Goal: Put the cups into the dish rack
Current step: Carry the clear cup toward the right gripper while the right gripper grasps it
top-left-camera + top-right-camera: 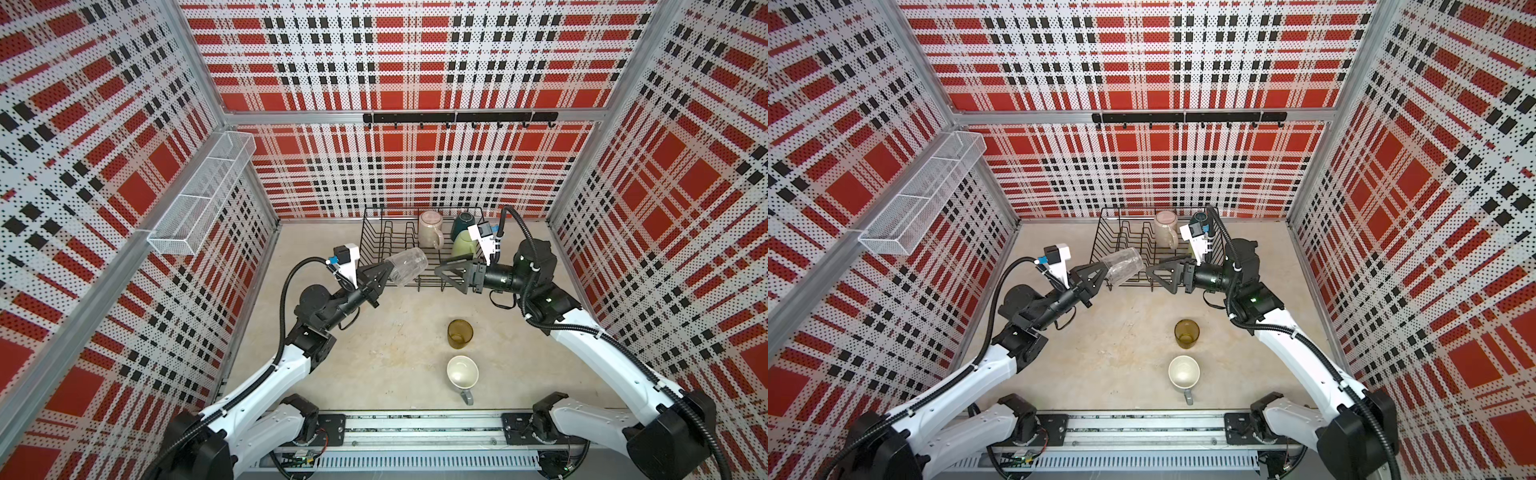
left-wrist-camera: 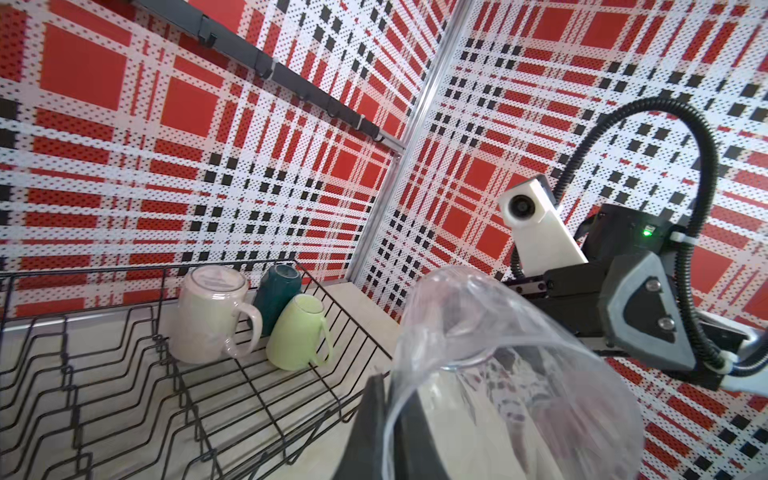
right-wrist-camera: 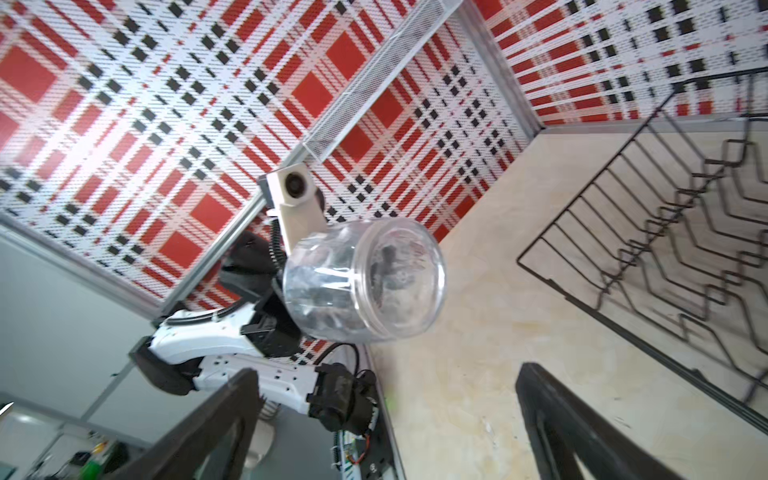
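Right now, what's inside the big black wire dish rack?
Three upside-down handled mugs: pale pink, dark teal, light green. In both top views the right arm's wrist camera covers part of the teal and green ones.

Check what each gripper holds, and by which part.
The left gripper is shut on the small clear glass cup, pinching its wall at the mouth end, base pointing away. The right gripper is open, holding nothing.

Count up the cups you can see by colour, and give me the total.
pale pink mug: 1
dark teal mug: 1
light green mug: 1
cream mug with a grey handle: 1
amber tumbler: 1
clear glass: 1
Total: 6
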You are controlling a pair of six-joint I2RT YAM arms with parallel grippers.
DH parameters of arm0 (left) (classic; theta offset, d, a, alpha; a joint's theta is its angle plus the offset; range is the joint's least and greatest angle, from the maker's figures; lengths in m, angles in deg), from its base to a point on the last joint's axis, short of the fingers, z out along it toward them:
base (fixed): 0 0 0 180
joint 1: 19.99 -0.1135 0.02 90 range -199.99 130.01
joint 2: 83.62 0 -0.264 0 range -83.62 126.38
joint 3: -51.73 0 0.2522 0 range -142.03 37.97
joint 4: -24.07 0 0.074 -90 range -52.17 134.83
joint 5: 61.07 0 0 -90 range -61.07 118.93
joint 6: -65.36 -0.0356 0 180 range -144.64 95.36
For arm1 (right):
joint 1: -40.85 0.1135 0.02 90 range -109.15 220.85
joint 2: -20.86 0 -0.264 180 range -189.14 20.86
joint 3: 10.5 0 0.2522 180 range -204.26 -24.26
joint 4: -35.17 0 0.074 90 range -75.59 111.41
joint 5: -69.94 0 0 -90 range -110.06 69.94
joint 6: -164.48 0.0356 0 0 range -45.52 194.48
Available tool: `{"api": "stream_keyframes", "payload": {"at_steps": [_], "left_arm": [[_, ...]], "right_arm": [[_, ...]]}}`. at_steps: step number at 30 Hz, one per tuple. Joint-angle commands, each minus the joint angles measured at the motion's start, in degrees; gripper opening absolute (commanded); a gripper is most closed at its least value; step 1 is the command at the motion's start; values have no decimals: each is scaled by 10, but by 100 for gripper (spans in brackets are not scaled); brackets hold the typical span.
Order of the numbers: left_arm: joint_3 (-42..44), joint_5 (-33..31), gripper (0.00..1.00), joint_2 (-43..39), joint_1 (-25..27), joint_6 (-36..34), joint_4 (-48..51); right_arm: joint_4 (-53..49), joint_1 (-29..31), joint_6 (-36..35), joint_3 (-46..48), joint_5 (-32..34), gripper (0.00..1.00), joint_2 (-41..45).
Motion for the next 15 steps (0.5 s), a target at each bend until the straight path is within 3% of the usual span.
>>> {"api": "stream_keyframes", "payload": {"at_steps": [1,8,15], "left_arm": [[-1,58,0,15,-3,24,-108],[7,59,0,29,-3,41,-155],[0,83,0,57,-1,48,-183]], "right_arm": [[120,13,84,8,-46,100,-19],[255,55,176,-4,-72,100,-84],[407,66,288,-17,-90,87,-143]]}}
